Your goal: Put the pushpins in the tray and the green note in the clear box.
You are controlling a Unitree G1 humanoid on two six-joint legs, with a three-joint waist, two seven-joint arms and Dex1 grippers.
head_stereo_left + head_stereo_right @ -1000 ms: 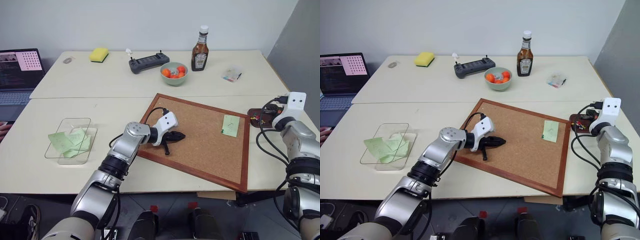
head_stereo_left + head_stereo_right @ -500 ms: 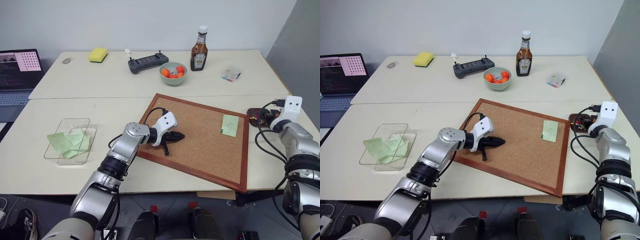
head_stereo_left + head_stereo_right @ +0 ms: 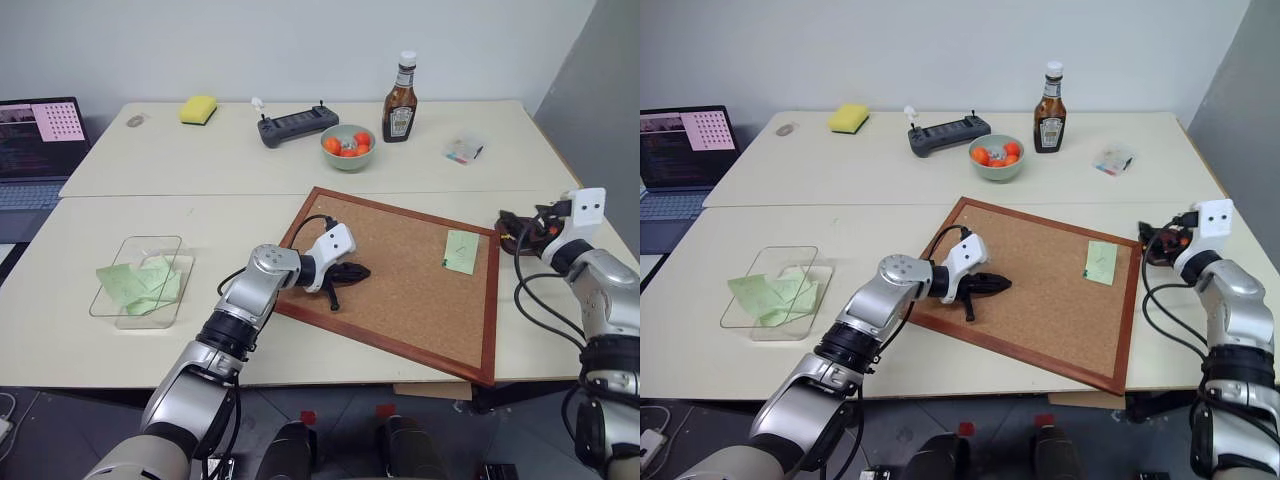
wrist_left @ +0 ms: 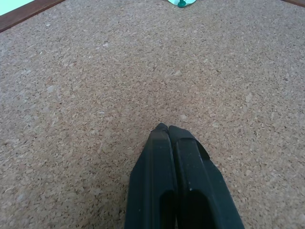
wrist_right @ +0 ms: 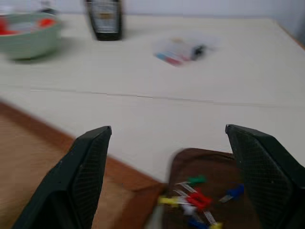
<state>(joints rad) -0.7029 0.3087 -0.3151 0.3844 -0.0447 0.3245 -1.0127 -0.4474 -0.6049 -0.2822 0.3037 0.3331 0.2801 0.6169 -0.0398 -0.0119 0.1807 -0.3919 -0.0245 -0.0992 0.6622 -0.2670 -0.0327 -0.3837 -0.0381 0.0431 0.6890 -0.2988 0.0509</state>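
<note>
- Pushpins (image 5: 198, 198): small heap of yellow, red, blue and green ones lying in the tray (image 5: 238, 167), the dark brown dish at the right edge of the table, just right of the corkboard (image 3: 400, 270).
- One more pin, a green head (image 4: 181, 3), sits at the lower-left edge of the green note (image 3: 460, 251), apparently pinning it to the right side of the board.
- Clear box (image 3: 140, 280) is well apart, on the near left of the table, with several green notes already inside.
- Right gripper (image 5: 178, 167) hovers over the tray, fingers spread wide, nothing between them.
- Left gripper (image 3: 352, 272) rests on the left part of the board, fingers pressed together, empty.
- Handling, my read: pins are tiny, hard and slick. Pinch the plastic head from the sides and pull straight out of the cork; a loose grip likely lets one flick away.
- Note is thin, floppy paper and weighs nothing. It'll probably tear if dragged against the pin, so pin first, then lift by a free edge or corner.
- Bowl of oranges (image 3: 348, 146), sauce bottle (image 3: 400, 100) and sponge (image 3: 198, 109) sit at the far side, out of the way.
</note>
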